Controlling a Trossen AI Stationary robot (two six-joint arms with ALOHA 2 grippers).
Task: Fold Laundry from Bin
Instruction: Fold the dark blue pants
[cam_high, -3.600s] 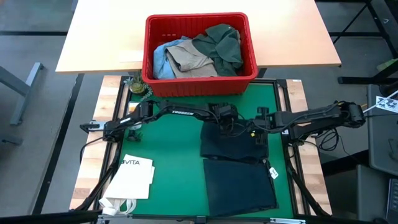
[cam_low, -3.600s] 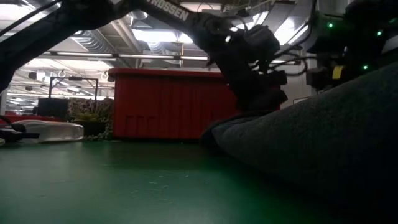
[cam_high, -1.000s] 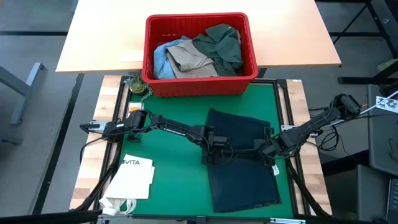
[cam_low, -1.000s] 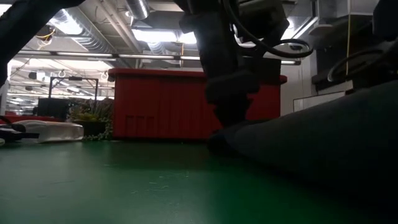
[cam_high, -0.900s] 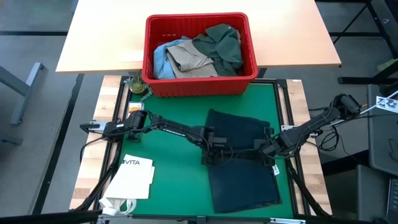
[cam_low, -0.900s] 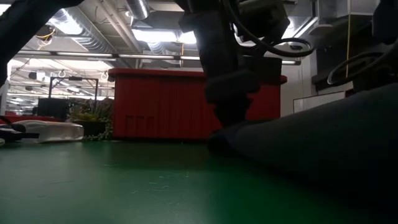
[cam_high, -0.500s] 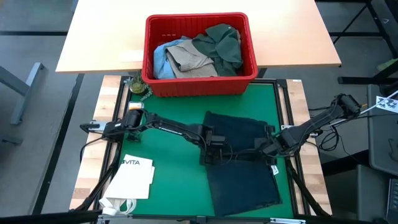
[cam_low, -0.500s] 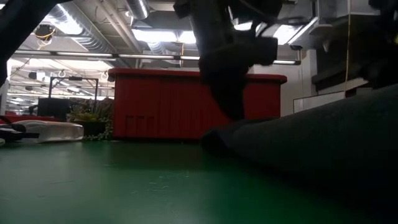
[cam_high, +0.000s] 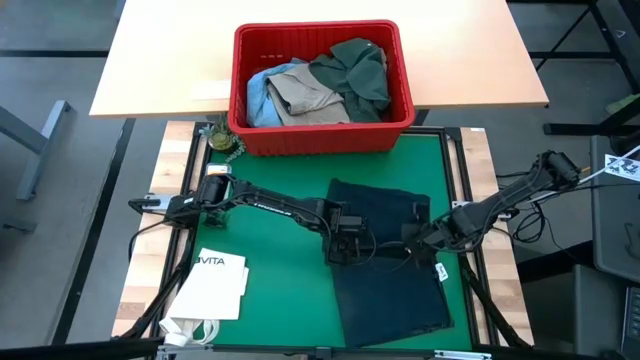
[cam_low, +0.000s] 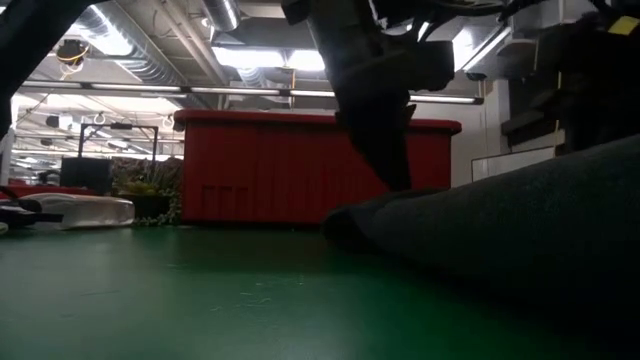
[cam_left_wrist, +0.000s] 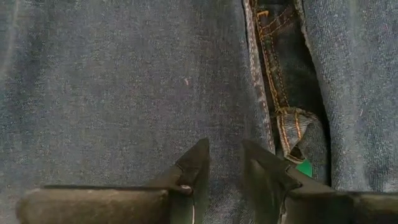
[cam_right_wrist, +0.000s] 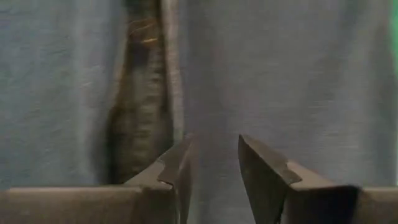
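1. Green mat (cam_high: 270, 260) covers the worktop centre; behind it, at 12 o'clock, a pale wooden tabletop (cam_high: 170, 60) carries the bin (cam_high: 322, 135). Strip lights and ducting are seen beyond in the low view.
2. Bin: red ribbed plastic crate, loaded w/ a dark green shirt (cam_high: 352, 68), a khaki garment (cam_high: 308, 95) and light blue denim (cam_high: 257, 95), all crumpled.
3. Dark trousers (cam_high: 385, 270) are spread on the mat's 4 o'clock quarter, roughly rectangular, w/ a crease line across the middle where both grippers sit.
4. Left gripper (cam_high: 345, 247) is lowered onto the trousers' 9 o'clock edge. In the left wrist view the fingers (cam_left_wrist: 194, 167) are seen part-spread w/ denim between them; whether cloth is pinched cannot be told.
5. Right gripper (cam_high: 430, 240) is at the 3 o'clock edge; fingers (cam_right_wrist: 180, 165) likewise apart over cloth, grip not confirmable.
6. Step judged: mid-fold of the trousers, approx. a quarter of the task, since three garments are left in the bin.
7. Next move prob. calls for a firm pinch on both edges and an even lift, so the limp, heavy weave is carried over square.
8. Texture: coarse twill, orange seam stitching, white tag (cam_high: 441, 276) at the edge. White VITA bag (cam_high: 212, 285) lies at 8 o'clock.
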